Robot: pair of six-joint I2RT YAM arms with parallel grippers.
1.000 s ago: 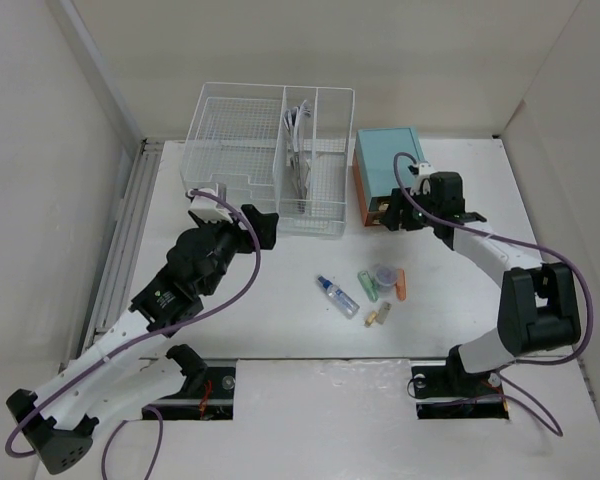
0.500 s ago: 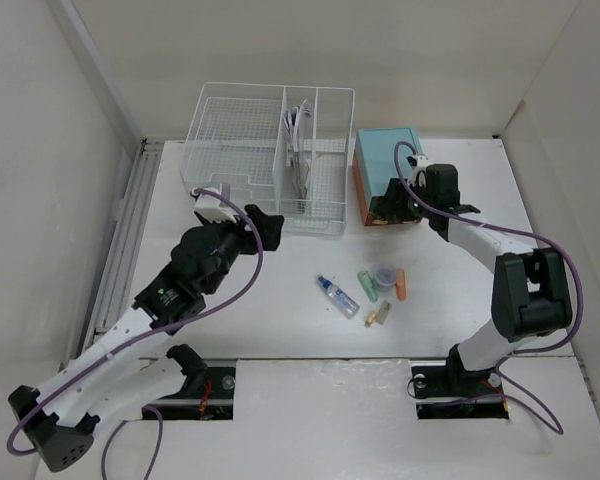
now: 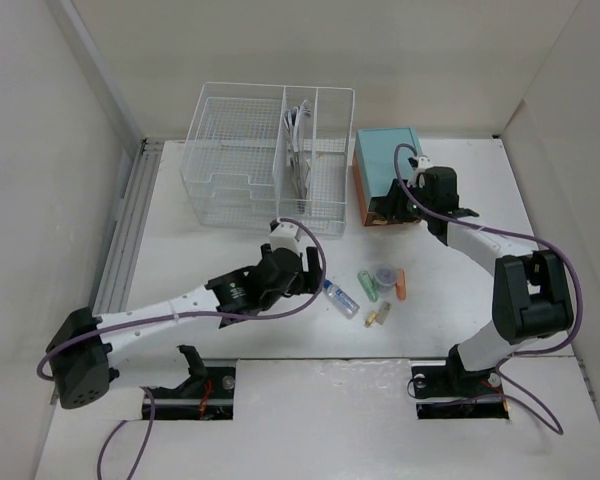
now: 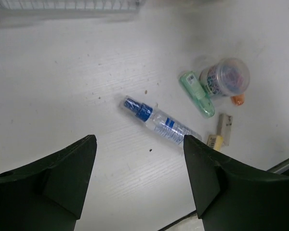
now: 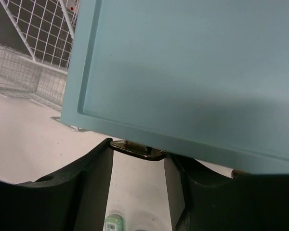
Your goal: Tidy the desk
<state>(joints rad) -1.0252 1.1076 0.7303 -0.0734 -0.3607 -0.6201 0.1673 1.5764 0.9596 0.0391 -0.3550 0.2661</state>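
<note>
The bench (image 3: pixel 280 335), a wide matte white slab under both arms, is stiff and heavy, with nothing to grip, so I'd grasp its clutter instead. My left tool (image 4: pixel 139 142) hangs spread above the bottle (image 4: pixel 159 119) mid-bench. My right tool (image 5: pixel 137 159) straddles the box (image 5: pixel 192 72) handle (image 5: pixel 137 150) near the far edge; I can't tell whether it is pinching.

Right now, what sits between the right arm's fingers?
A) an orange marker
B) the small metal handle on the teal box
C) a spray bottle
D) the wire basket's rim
B: the right wrist view shows the small metal handle on the teal box between the right arm's fingers; the spray bottle lies by the other arm.
</note>
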